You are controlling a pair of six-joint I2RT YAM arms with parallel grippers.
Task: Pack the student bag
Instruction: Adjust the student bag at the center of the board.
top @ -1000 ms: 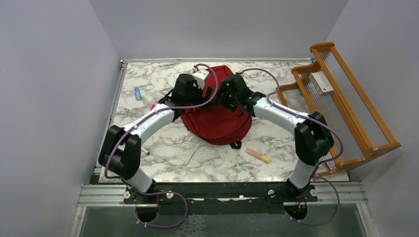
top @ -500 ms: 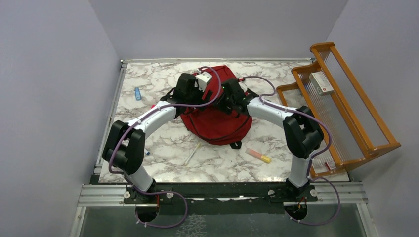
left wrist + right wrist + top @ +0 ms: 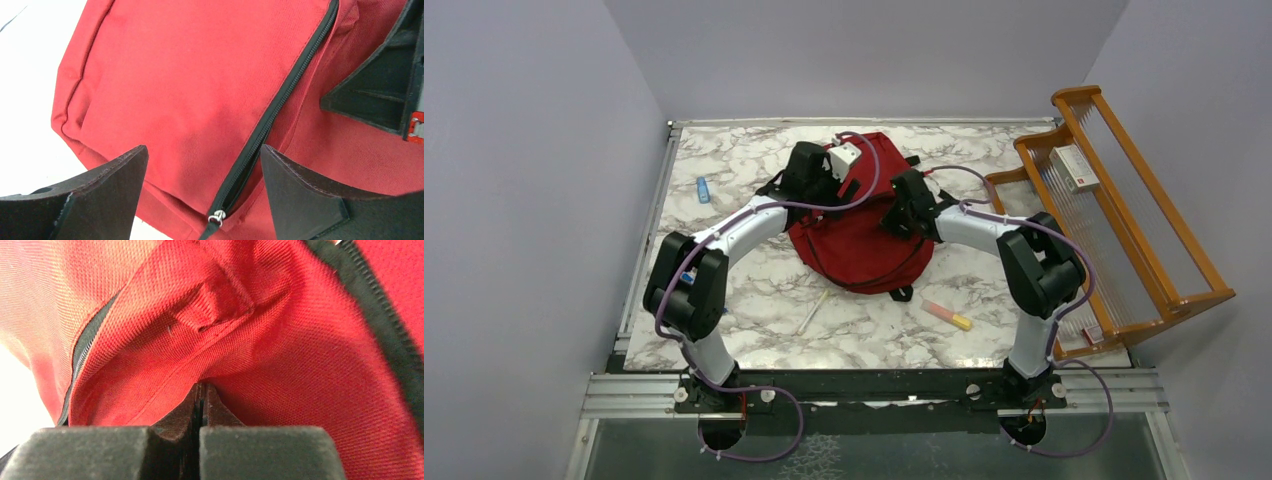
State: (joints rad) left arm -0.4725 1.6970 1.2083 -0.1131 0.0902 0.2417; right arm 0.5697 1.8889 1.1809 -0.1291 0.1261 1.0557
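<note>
The student bag (image 3: 864, 245), a red backpack, lies flat in the middle of the table. My left gripper (image 3: 844, 188) hovers open over its far left part. In the left wrist view the left gripper (image 3: 202, 150) straddles the bag's black zipper (image 3: 280, 105), with the silver pull (image 3: 216, 217) low between the fingers and nothing held. My right gripper (image 3: 896, 215) is at the bag's right side. Seen from the right wrist, the right gripper (image 3: 201, 387) has its jaws together, and a fold of the red fabric (image 3: 300, 365) bunches at the tips.
A blue stick (image 3: 703, 189) lies far left. A pen (image 3: 814, 311) and an orange-and-yellow marker (image 3: 948, 316) lie near the bag's front. A wooden rack (image 3: 1124, 240) with a white box (image 3: 1075, 168) stands along the right edge.
My right gripper has closed and shifted a little to the right on the bag. The left arm has stretched slightly farther over the bag, its jaws still open.
</note>
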